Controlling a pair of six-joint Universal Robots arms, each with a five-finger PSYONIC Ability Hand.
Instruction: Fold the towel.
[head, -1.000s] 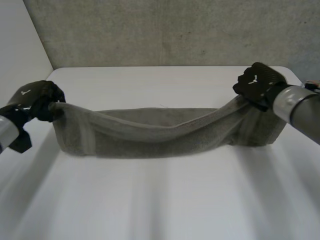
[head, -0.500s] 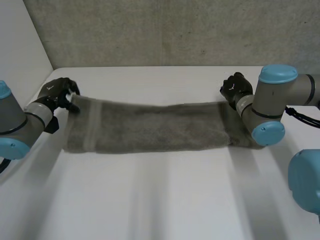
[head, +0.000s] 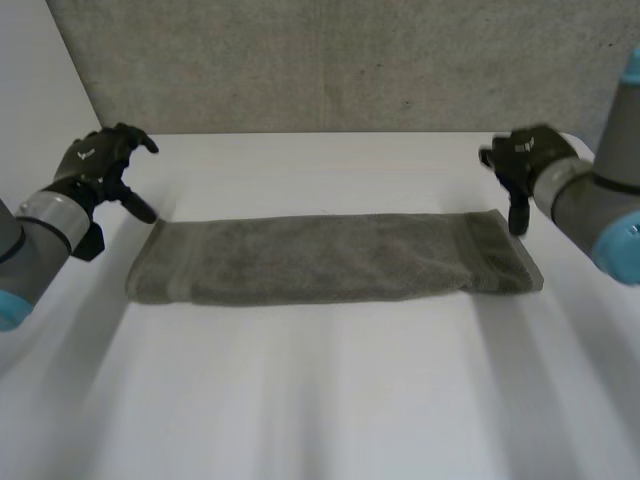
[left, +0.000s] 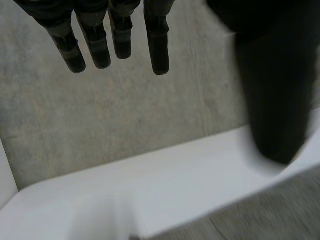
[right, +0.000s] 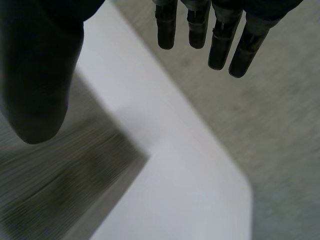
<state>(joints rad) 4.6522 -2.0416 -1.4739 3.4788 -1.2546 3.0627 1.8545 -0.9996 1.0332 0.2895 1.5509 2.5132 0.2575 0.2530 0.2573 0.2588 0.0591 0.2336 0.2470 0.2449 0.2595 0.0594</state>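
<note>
A grey-green towel (head: 330, 258) lies flat on the white table (head: 320, 390) as a long folded band running left to right. My left hand (head: 100, 165) hovers just off the towel's far left corner, open, fingers (left: 115, 35) straight and thumb spread, holding nothing. My right hand (head: 525, 160) hangs above the towel's far right corner, open too, fingers (right: 220, 35) straight and apart from the thumb. In the right wrist view the towel's corner (right: 75, 180) lies below the thumb. A strip of towel (left: 280, 210) shows under the thumb in the left wrist view.
A grey carpeted wall (head: 330, 65) rises behind the table's far edge. The table's rounded far corners sit close to both hands. A white side panel (head: 40, 80) stands at the left. Bare table lies in front of the towel.
Both hands carried the towel's raised edge to the far side, laid it down and let go. The towel now lies flat, and both hands have opened and lifted off its corners.
</note>
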